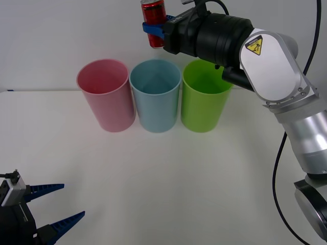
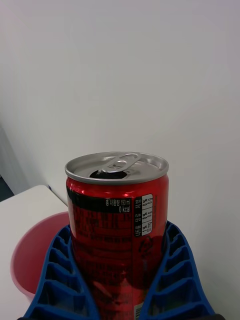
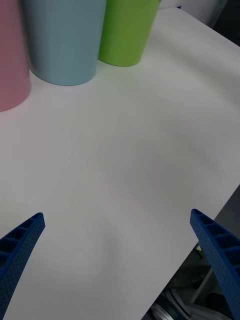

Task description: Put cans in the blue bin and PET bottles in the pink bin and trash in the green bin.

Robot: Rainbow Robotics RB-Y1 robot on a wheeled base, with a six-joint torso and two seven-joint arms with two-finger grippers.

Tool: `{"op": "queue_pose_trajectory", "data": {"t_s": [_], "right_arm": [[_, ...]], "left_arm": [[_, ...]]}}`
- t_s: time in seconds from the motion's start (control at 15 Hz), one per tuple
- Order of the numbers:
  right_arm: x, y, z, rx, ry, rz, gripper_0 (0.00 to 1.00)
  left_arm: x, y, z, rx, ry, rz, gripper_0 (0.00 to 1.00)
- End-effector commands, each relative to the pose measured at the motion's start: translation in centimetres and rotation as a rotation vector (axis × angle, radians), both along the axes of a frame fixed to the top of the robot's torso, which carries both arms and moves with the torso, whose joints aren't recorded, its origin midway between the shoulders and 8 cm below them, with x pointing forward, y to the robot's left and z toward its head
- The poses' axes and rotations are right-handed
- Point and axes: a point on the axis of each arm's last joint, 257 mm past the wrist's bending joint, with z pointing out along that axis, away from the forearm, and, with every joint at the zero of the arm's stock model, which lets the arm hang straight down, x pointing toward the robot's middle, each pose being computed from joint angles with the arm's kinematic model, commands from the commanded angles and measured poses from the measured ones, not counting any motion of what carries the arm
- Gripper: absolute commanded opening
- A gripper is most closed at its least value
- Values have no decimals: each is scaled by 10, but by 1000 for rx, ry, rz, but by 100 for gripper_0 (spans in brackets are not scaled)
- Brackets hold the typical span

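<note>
The right gripper (image 1: 154,28) pinches the red can (image 1: 154,14) upright between its blue ribbed fingers (image 2: 60,270), holding it high in the air above and behind the blue bin (image 1: 155,95), its opened silver top facing up. The blue bin stands on the white table (image 1: 163,178) in the middle of a row, the pink bin (image 1: 106,94) touching it on the left and the green bin (image 1: 204,97) just beside it on the right. Well in front of the blue bin, at the table's near left corner, the left gripper (image 1: 53,204) waits with its fingers spread wide and holding nothing.
</note>
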Motion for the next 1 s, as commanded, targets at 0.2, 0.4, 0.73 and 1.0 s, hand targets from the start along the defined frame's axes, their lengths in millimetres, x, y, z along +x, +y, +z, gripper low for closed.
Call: {"op": "queue_pose_trajectory", "data": {"t_s": [0.2, 0.4, 0.73, 1.0], "right_arm": [[22, 13, -44, -107, 32, -45, 0], [31, 17, -65, -158, 36, -77, 0], [41, 21, -88, -206, 59, -104, 0], [43, 20, -106, -230, 89, -109, 0]], "left_arm": [[0, 0, 0, 0, 0, 0, 100], [0, 0, 0, 0, 0, 0, 100], [0, 0, 0, 0, 0, 0, 100], [0, 0, 0, 0, 0, 0, 100]]}}
